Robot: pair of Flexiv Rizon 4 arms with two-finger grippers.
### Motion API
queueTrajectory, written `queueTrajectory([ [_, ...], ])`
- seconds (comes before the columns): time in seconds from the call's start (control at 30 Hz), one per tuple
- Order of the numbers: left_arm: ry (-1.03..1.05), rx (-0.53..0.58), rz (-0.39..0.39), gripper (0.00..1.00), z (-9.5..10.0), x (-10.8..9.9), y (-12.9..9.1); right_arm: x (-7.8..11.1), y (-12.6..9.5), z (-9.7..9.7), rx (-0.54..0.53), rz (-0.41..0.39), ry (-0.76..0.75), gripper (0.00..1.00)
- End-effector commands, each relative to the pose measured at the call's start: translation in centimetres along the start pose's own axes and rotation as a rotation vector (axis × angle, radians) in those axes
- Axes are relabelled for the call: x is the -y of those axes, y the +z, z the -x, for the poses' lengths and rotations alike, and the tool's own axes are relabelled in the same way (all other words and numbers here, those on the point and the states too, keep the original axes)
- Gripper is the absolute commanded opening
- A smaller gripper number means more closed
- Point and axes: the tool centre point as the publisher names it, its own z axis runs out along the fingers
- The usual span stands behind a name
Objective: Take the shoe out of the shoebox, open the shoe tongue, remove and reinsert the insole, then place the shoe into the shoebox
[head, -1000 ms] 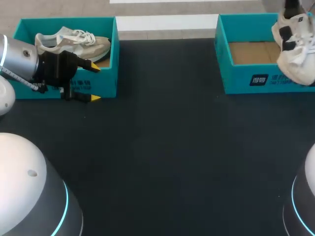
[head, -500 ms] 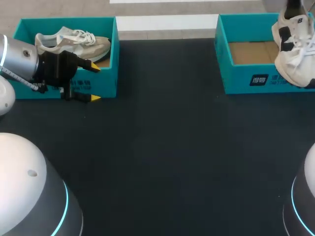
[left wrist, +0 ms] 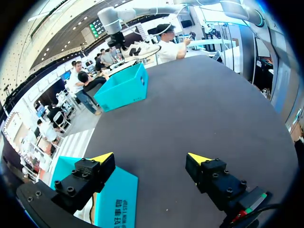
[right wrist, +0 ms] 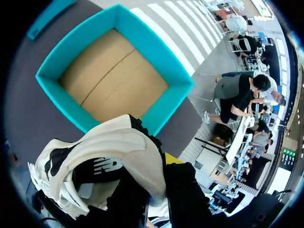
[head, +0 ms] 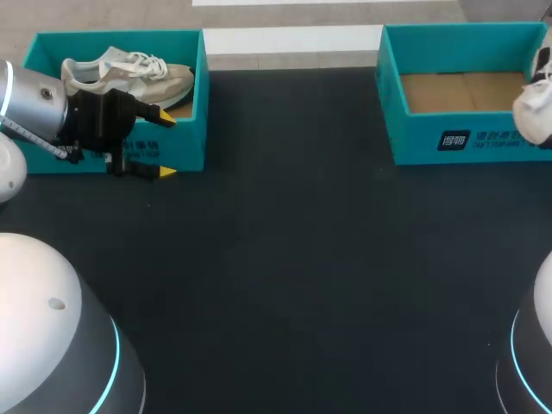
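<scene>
Your right gripper point(right wrist: 168, 162) has the white shoe point(right wrist: 102, 161) clamped in its fingers. The shoe lies draped right over them, so only one yellow tip shows, and it hangs in the air. Just ahead of it, lower down, sits the right shoebox point(right wrist: 164, 102), teal and open-topped, with only its cardboard floor showing inside. In the head view that box stands at about 2 o'clock on the dark tabletop point(head: 293, 259), and a small part of the shoe shows at the box's right-hand end.

Your left gripper point(head: 164, 145) grips nothing, and its fingers stand wide apart. It hovers at about 10 o'clock, at the front right corner of the left shoebox point(head: 185, 147). One yellow tip is up at the box's rim and the other is out in front of its wall, high above the tabletop. Just beyond the upper tip, inside that box, a beige shoe point(head: 129, 73) rests with its laces up and its toe toward 3 o'clock. From the left wrist, far across the tabletop, you can see the right shoebox with the white shoe held above it.
</scene>
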Motion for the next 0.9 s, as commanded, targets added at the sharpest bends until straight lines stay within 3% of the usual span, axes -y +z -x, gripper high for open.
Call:
queueTrajectory([
  [0.03, 0.000, 0.001, 0.003, 1.00, -0.1, 0.1, 0.0, -0.1, -0.4, 1.5, -0.103, -0.151, 0.476, 0.00],
  [0.2, 0.000, 0.001, 0.003, 1.00, -0.1, 0.1, 0.0, 1.0, -1.5, 1.8, -0.177, -0.189, 0.863, 0.00],
  [0.23, 0.000, 0.001, 0.003, 1.00, -0.1, 0.1, 0.0, 1.6, -1.5, 1.7, -0.190, -0.245, 0.979, 0.00],
  [0.27, 0.000, 0.001, 0.003, 1.00, -0.1, 0.1, 0.0, 2.3, -1.5, 1.5, -0.214, -0.353, 1.069, 0.00],
  [0.9, 0.000, 0.001, 0.003, 1.00, -0.1, 0.1, 0.0, 2.3, -1.5, 1.5, -0.214, -0.353, 1.069, 0.00],
])
